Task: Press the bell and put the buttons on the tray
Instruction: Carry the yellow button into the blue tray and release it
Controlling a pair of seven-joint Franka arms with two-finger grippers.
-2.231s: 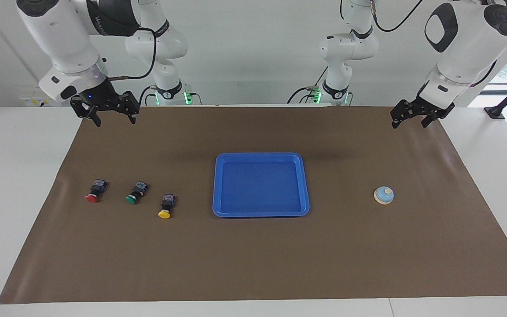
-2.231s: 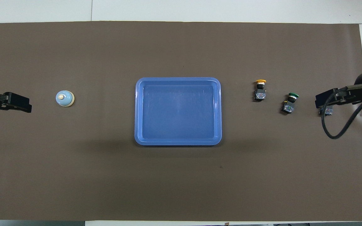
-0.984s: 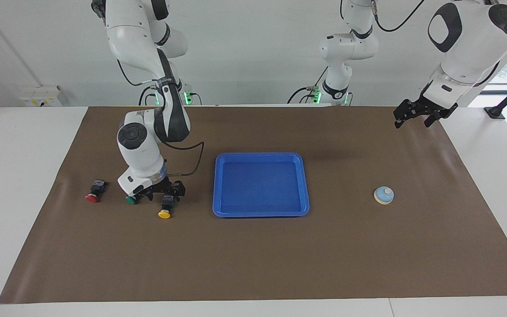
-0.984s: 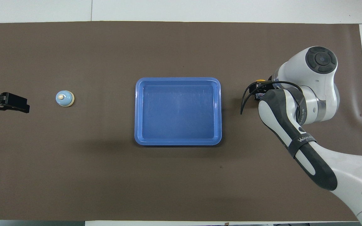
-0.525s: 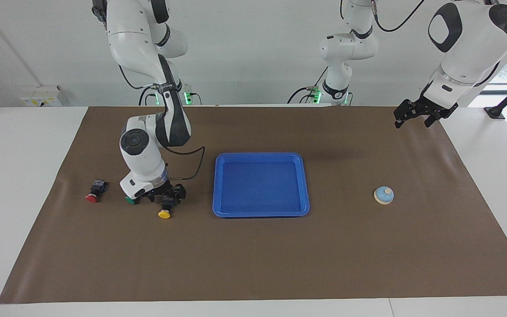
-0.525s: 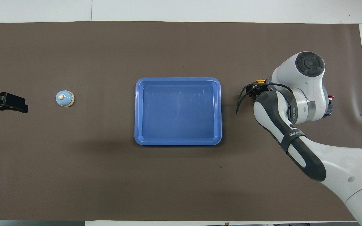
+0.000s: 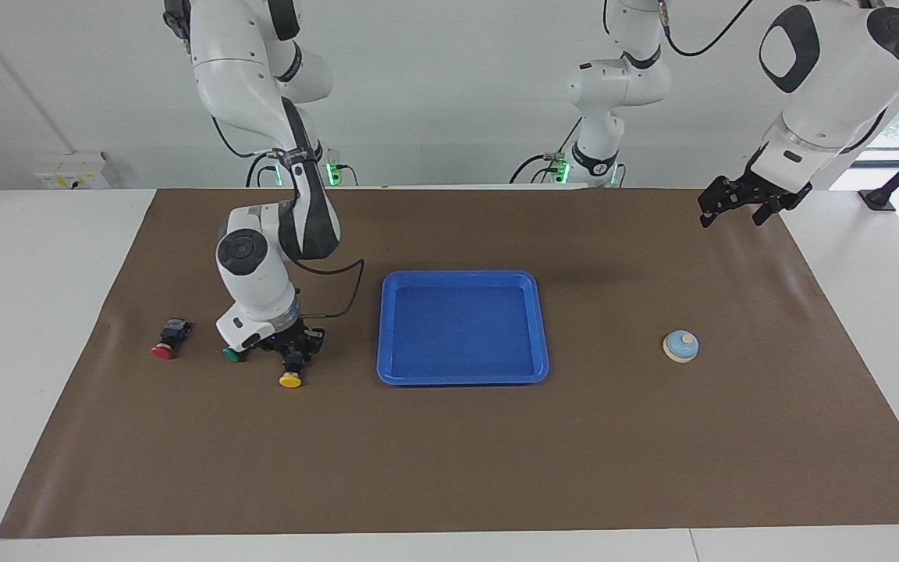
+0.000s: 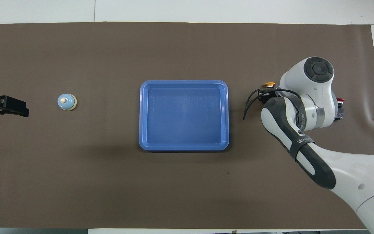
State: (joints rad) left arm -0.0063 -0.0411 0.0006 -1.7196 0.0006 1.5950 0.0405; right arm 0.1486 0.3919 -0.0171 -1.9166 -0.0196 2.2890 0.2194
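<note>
The yellow button (image 7: 289, 379) lies on the mat beside the blue tray (image 7: 461, 275), toward the right arm's end. My right gripper (image 7: 294, 357) is down on the mat, its fingers closed on the yellow button's black body. The green button (image 7: 232, 355) lies just beside the gripper, and the red button (image 7: 165, 343) lies past it toward the table's end. In the overhead view the right gripper (image 8: 266, 95) is by the yellow cap (image 8: 269, 85); the arm hides the green button. The light blue bell (image 7: 680, 346) stands toward the left arm's end. My left gripper (image 7: 738, 204) waits open in the air over the mat's end.
A brown mat (image 7: 449, 468) covers the table. The tray (image 8: 183, 82) holds nothing. The red button (image 8: 340, 101) shows partly past the right arm in the overhead view. The bell (image 8: 67, 102) stands beside the left gripper (image 8: 8, 106) there.
My right arm came down from over the mat's end to the yellow button, and its fingers have narrowed onto the button's body. The left arm has barely moved.
</note>
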